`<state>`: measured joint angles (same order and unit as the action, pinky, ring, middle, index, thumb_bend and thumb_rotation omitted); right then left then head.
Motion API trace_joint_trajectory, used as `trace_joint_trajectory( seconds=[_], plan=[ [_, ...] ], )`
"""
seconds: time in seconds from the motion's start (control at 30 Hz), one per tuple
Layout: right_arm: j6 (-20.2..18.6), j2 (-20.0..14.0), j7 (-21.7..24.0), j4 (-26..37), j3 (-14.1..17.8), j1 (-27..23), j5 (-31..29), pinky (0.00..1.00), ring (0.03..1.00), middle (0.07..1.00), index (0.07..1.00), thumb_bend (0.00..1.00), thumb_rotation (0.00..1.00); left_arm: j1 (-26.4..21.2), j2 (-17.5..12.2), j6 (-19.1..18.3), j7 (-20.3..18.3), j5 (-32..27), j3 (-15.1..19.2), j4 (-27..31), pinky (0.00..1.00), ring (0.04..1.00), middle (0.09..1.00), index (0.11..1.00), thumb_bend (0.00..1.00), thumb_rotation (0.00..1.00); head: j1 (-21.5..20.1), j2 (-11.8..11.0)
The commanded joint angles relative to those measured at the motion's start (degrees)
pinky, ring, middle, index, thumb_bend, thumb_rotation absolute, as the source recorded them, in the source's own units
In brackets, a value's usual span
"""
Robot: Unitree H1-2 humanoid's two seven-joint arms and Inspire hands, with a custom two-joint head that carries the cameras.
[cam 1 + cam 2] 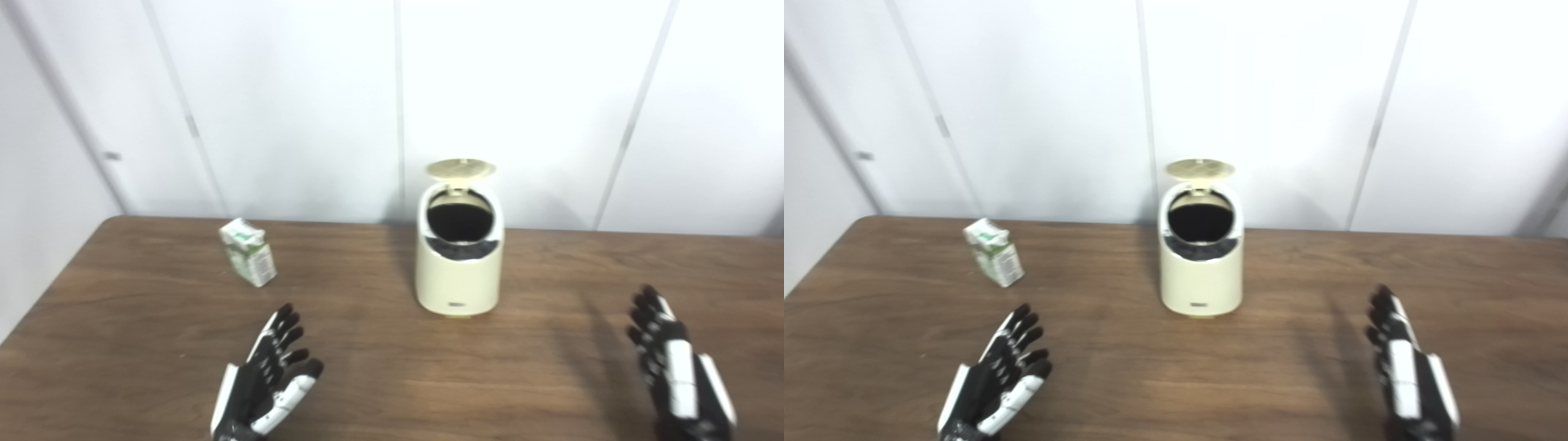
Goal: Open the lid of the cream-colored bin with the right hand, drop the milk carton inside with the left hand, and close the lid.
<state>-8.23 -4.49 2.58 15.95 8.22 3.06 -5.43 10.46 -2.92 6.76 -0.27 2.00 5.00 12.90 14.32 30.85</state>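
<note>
Both hands are hovering low over the near part of the table, the left hand and right hand spread wide and holding nothing. The bin is standing at the centre with its lid tipped up, and the milk carton is sitting to its far left, well apart.

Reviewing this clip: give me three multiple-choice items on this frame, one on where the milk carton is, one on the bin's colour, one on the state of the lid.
1. Where is the milk carton?
A. inside the bin
B. on the table, left of the bin
C. in the left hand

2. What colour is the bin?
A. cream
B. blue
C. black

3. How is the lid?
A. shut
B. missing
C. raised open

Answers: 1 B, it stands on the table, apart from both hands. 2 A, its body is cream. 3 C, it is tipped up behind the dark opening.
</note>
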Motion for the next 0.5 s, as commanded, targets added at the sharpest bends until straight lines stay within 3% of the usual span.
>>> trace_joint_trajectory(
  seconds=[0.0, 0.1, 0.17, 0.3, 0.47],
  plan=[
    [2.62, -0.59, 0.42, 2.43, 0.12, -0.74, -0.96, 0.96, 0.971, 0.964, 0.962, 0.55, 0.98, -1.15, -0.31, 1.82, 1.12, 1.42, 0.44, 3.05, 0.87, 0.900, 0.923, 0.962, 0.71, 0.42, 0.81, -0.18],
    [0.22, -0.53, -0.13, 3.78, 0.05, -0.59, -1.35, 0.93, 0.952, 0.948, 0.940, 0.56, 0.97, -1.69, -0.28, 0.21, 1.82, 1.43, 1.20, 4.84, 0.89, 0.899, 0.924, 0.957, 0.73, 0.35, 2.25, -0.54],
    [-0.27, -0.72, -0.10, 4.14, -0.10, -0.60, -1.40, 0.91, 0.938, 0.938, 0.931, 0.55, 0.96, -2.06, -0.37, -0.66, 2.19, 2.16, 1.57, 5.74, 0.86, 0.895, 0.921, 0.955, 0.74, 0.32, 3.13, -0.80],
    [0.69, -1.62, 0.51, 4.52, -0.85, -0.57, -0.74, 0.83, 0.901, 0.912, 0.919, 0.57, 0.95, -3.61, -1.34, -3.87, 3.69, 7.49, 2.66, 8.25, 0.90, 0.879, 0.898, 0.944, 0.78, 0.38, 4.85, -1.57],
    [-0.69, -1.75, -0.61, 4.07, -1.03, -0.87, 0.86, 0.70, 0.830, 0.852, 0.859, 0.64, 0.92, -6.16, -1.78, -6.14, 4.46, 7.33, 4.47, 8.92, 0.93, 0.875, 0.891, 0.941, 0.81, 0.36, 6.36, -2.56]
  ],
)
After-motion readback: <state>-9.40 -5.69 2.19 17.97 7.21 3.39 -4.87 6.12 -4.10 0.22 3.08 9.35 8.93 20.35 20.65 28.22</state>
